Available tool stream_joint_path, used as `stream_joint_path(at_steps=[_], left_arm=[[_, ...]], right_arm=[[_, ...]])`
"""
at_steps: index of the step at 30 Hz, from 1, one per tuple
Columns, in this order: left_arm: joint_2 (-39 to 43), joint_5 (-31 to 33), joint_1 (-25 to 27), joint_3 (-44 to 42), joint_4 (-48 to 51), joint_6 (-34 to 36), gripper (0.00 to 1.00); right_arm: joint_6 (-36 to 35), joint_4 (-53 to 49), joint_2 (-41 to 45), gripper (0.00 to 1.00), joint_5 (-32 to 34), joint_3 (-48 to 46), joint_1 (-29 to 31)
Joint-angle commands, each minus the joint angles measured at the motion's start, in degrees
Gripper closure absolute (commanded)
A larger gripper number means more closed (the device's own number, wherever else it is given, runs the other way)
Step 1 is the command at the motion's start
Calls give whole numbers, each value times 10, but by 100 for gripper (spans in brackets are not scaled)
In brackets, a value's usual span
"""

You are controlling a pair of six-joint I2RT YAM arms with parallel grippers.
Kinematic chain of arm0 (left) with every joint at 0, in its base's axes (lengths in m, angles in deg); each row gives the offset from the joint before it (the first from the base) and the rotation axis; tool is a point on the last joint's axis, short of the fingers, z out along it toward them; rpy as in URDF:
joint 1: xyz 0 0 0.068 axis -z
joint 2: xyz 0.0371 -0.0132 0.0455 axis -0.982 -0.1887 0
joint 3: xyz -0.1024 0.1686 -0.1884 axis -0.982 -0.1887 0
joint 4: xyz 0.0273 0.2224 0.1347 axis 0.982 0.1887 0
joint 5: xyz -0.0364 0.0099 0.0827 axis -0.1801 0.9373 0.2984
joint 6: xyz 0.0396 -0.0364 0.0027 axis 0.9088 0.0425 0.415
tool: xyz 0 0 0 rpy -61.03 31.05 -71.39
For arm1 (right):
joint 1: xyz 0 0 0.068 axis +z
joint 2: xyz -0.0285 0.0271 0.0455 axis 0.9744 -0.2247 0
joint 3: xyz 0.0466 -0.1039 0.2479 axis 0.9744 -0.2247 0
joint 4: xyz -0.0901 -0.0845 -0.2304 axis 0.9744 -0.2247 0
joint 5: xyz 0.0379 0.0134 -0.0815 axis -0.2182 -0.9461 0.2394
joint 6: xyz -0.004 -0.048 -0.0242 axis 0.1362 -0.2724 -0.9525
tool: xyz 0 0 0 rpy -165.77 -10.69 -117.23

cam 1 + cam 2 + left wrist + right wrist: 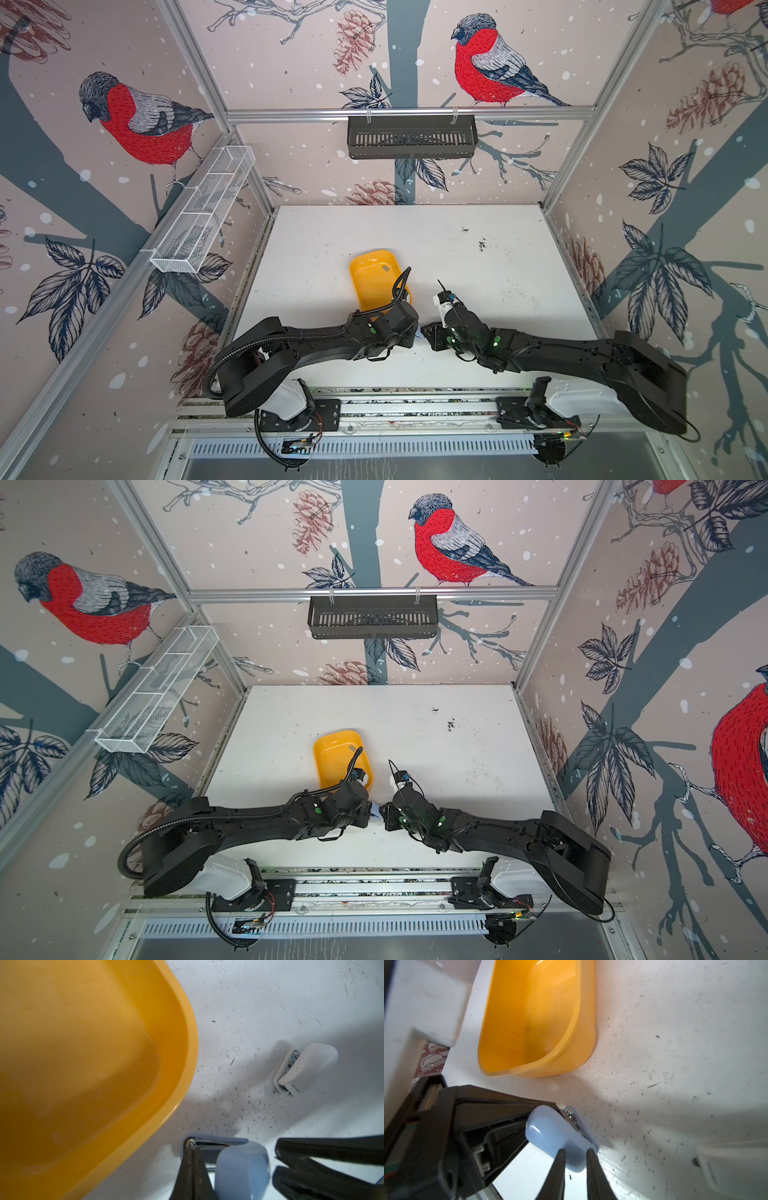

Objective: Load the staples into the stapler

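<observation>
Blue stapler [566, 1138] — clamped at its metal base by the left gripper [192, 1147], steadying it; right gripper [575, 1153] straddles its cap, contact unclear.

Left pincer [192, 1147] clamped, right pincer [575, 1152] ajar

Yellow tray [365, 270] blocks left-centre — table [478, 257] right, far side open

Robot test cell; aluminium frame [409, 113], bird-print walls [137, 120]
</observation>
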Motion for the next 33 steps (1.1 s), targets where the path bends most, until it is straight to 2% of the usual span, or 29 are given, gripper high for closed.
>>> stream_joint_path(at_steps=[1,3,6,10,13,20,23,28,31,33], left_arm=[[-2,16,0,-11,-20,7,94],[-2,16,1,-16,-27,10,89],[-1,16,1,-20,-32,13,86],[3,18,5,-22,-33,15,75],[13,17,5,-27,-29,15,72],[69,28,5,-38,11,14,70],[83,33,3,-42,33,5,70],[134,-25,-40,-78,36,-14,70],[185,-72,-66,-103,20,-10,67],[211,-77,-71,-110,23,-6,66]], right_arm=[[-38,-15,27,76,-5,-10,-6],[-58,-28,40,74,-15,-15,-9],[-71,-44,56,73,-14,-27,-13],[-83,-48,72,72,-23,-40,-18],[-111,-47,78,67,-46,-41,-17],[-180,-70,59,56,-54,-17,-11],[-212,-90,37,48,-37,4,0],[-263,-110,-19,45,1,40,16],[-296,-118,-48,45,6,57,16],[-316,-115,-64,45,1,66,17]])
